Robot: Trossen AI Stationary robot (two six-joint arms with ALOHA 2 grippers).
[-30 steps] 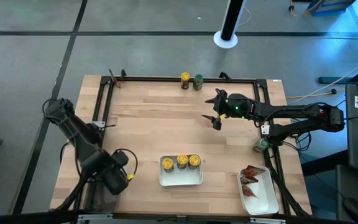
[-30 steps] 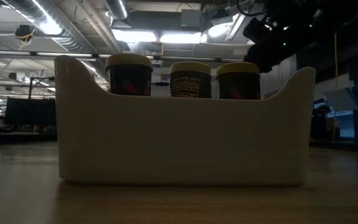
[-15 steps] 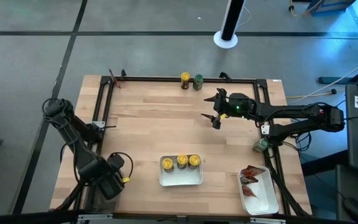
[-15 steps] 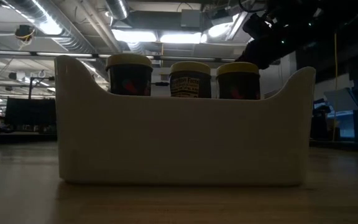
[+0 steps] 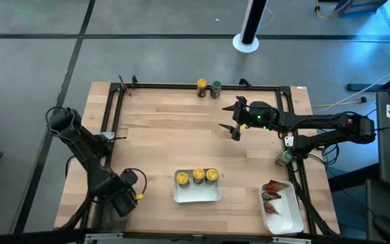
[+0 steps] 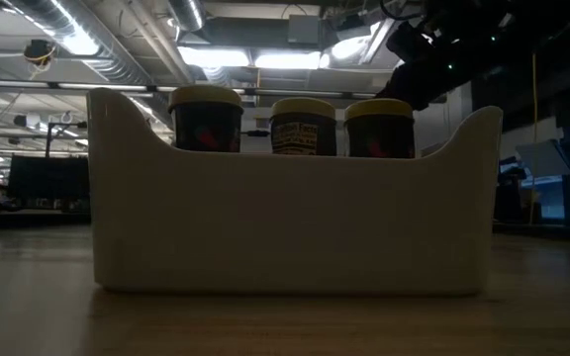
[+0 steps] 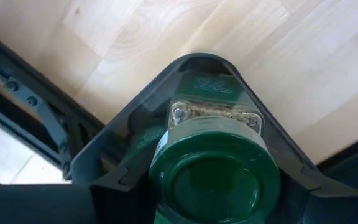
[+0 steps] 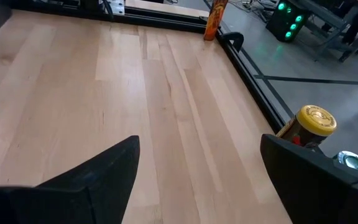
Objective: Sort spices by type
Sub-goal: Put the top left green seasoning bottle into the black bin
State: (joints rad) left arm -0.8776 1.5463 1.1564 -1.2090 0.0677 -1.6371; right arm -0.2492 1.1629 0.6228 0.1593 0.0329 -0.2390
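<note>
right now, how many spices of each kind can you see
yellow-cap jars: 4
green-cap jars: 3, one at the far edge, one by the right arm's base, one only in the left wrist view
red-orange packets: about 3, overlapping, so hard to separate
total: about 10

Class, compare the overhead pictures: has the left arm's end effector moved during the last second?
Yes. The left end effector has come down lower beside the white tray.
</note>
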